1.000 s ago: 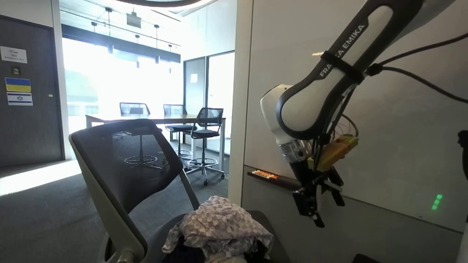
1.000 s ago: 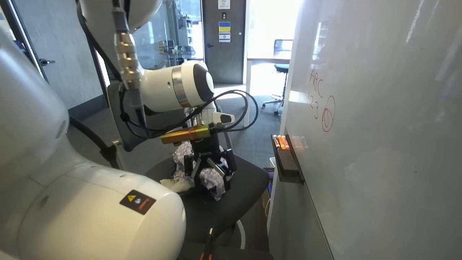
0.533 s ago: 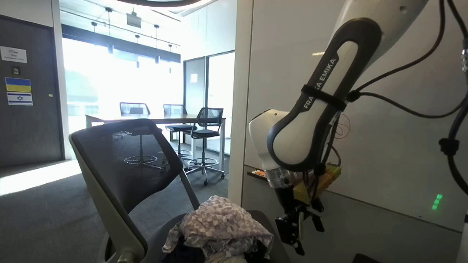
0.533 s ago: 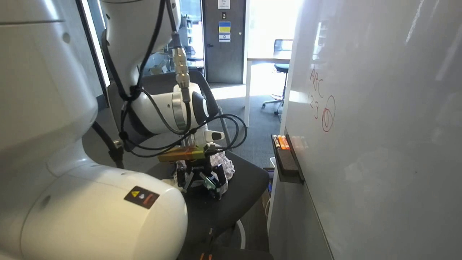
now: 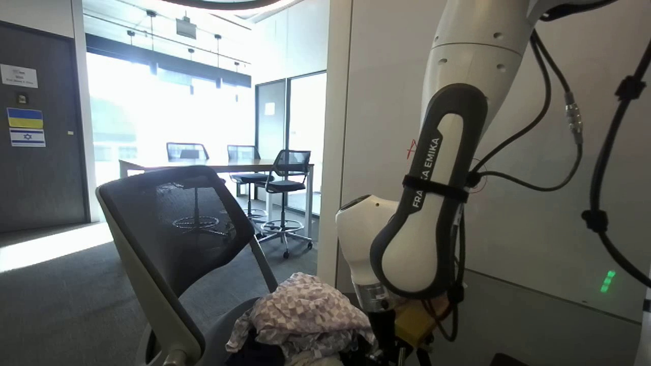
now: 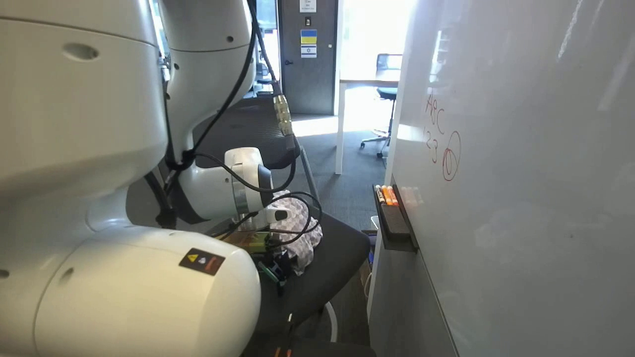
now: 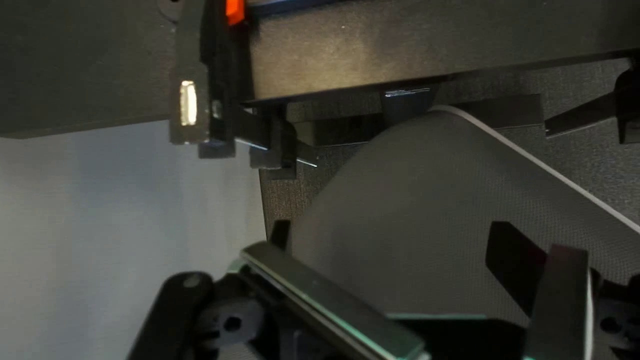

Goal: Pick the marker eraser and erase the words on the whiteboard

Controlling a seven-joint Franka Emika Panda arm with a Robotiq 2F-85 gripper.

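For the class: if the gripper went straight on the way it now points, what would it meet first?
Probably the chair seat, which the wrist view shows beyond the open jaws of the gripper. Depth is unclear, though, and the patterned cloth close by might be brushed on the way.

1. Up close stood a mesh-backed chair [image 5: 152, 229], and across its seat [image 6: 342, 253] sprawled a checked cloth [image 5: 310, 310], rumpled, dark fabric [image 5: 260, 352] peeking out below!
2. Over on the dark door [image 5: 40, 178], a blue-and-yellow flag [image 5: 25, 118] sat right above a white flag [image 5: 27, 137] with a blue star.
3. Back there, a high table [image 5: 249, 165] stood before a blazing window [image 5: 173, 107], chairs [image 5: 286, 186] beside it.
4. And there, markers [image 6: 387, 195], orange ones among them, lay side by side!
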